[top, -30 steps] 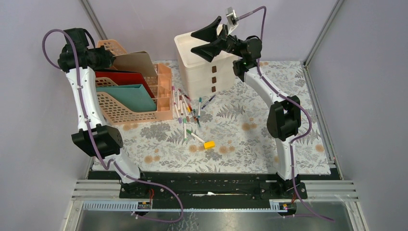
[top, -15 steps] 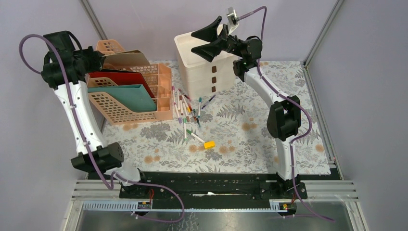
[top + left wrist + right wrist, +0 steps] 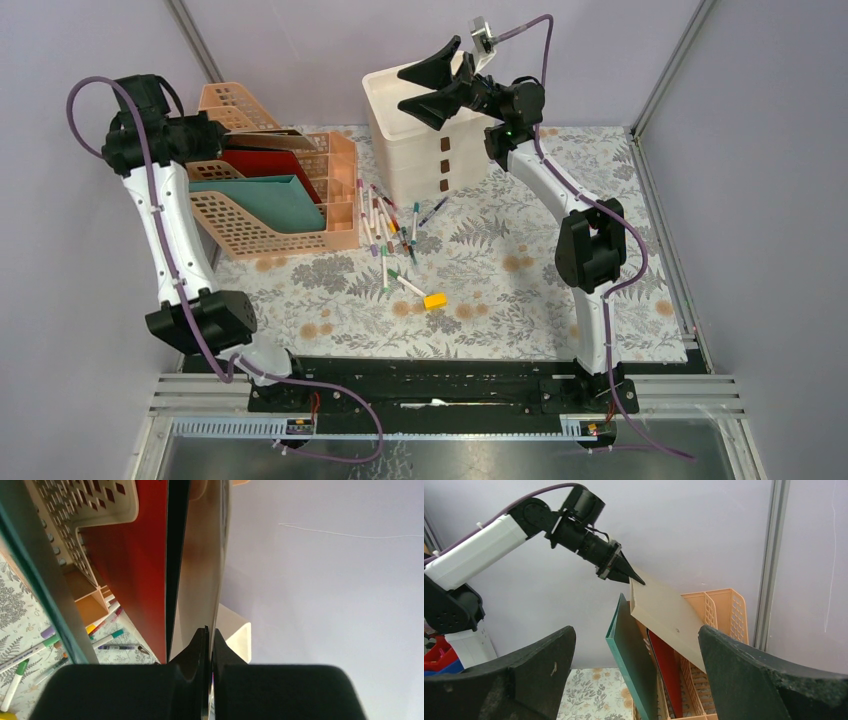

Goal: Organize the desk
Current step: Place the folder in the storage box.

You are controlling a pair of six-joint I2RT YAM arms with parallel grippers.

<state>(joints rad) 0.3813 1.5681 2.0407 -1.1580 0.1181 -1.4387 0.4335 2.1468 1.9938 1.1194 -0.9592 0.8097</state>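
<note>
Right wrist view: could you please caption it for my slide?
Left gripper holds a tan folder by its corner, tilted over the peach file rack beside a green folder and a red folder.

Back left on the table (image 3: 520, 300): file rack (image 3: 235, 225) holding folders (image 3: 265, 198) upright, hindmost folder (image 3: 669, 617) raised above the rest. Right of it, back centre: drawers (image 3: 440, 160). Before the gap between both: loose pens (image 3: 385, 225). Nearer still: small block (image 3: 434, 300).

The left arm (image 3: 170, 230) rises steeply from its base and bends right at the wrist. The left pincer (image 3: 634, 577) is pinched tight on the upper corner of a tan folder (image 3: 669, 617). The right arm (image 3: 545, 180) stretches far forward, and the right pincer (image 3: 403, 86) is held high, pointing left, jaws spread wide and gripping nothing.
</note>
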